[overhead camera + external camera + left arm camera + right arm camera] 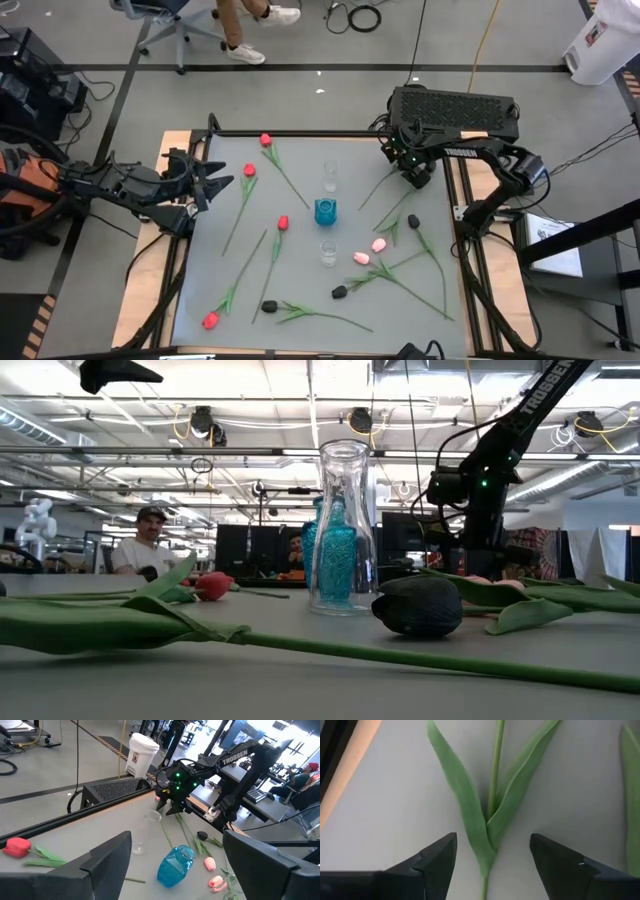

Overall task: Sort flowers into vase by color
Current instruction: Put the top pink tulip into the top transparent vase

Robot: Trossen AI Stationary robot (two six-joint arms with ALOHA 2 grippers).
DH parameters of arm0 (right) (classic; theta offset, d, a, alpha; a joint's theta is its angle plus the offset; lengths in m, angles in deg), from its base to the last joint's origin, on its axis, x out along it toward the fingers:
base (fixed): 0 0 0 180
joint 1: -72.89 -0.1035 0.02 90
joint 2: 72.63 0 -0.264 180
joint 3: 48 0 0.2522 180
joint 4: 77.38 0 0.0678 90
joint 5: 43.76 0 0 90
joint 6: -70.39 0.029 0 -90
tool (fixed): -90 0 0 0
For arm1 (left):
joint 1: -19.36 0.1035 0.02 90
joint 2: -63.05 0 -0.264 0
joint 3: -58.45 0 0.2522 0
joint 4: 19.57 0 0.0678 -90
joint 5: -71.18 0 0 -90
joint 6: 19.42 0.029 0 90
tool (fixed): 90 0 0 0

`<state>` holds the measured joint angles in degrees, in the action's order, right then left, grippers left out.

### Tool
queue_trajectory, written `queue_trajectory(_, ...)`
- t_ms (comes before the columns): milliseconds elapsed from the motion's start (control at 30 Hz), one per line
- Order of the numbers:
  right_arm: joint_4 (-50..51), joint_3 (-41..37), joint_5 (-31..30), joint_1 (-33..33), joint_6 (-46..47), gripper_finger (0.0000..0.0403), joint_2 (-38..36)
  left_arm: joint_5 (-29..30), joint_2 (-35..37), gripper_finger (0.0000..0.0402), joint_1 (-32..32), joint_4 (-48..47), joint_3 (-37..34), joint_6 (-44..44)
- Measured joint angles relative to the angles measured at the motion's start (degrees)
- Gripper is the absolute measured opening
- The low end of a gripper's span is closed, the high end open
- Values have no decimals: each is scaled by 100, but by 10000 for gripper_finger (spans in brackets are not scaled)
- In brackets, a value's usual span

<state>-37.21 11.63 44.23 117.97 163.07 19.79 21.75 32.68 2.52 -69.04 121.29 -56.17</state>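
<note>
While every tulip lies loose around three empty vases, the right gripper hovers spread over a stem; the left gripper waits open.

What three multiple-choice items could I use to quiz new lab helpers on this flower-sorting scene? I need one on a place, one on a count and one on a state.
1. Where does the blue vase stand?
A. near the middle of the table
B. at a corner of the table
C. on the floor

2. How many vases are on the table?
A. one
B. three
C. five

3. How is the right pincer?
A. shut on a red flower
B. open over a green stem
C. shut inside a vase

Key:
1 A: the high view shows the blue vase mid-table between two clear vases.
2 B: one blue and two clear ones stand in a row.
3 B: the right wrist view shows its fingers apart on either side of the stem and leaves.
</note>
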Motion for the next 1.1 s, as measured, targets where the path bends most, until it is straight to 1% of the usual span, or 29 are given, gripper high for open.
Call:
queue_trajectory(267, 248, 118, 32, -2, 123, 251, 16, 0, -3, 319, 0, -90, 0, -31)
queue_trajectory(367, 743, 343, 64, -7, 144, 251, 37, 0, -3, 319, 0, -90, 0, -31)
queue_trajectory(467, 1164, 638, -60, -8, 134, 251, 36, 0, -3, 319, 2, -90, 0, -31)
queue_trajectory(567, 1515, 757, -231, -6, 88, 251, 33, 0, -3, 319, 2, -89, 0, -27)
queue_trajectory(767, 1445, 792, -207, -30, 173, 251, 40, -1, -3, 319, 1, -87, 0, -1)
queue_trajectory(900, 1327, 794, -203, -147, 507, 251, 37, 0, -3, 319, 2, -87, 0, 2)
queue_trajectory(1000, 1061, 794, -113, -240, 651, 244, 37, -1, -3, 319, 2, -87, 0, 2)
queue_trajectory(1100, 1036, 796, -104, -297, 715, 233, 37, -2, -3, 319, 0, -87, 0, 7)
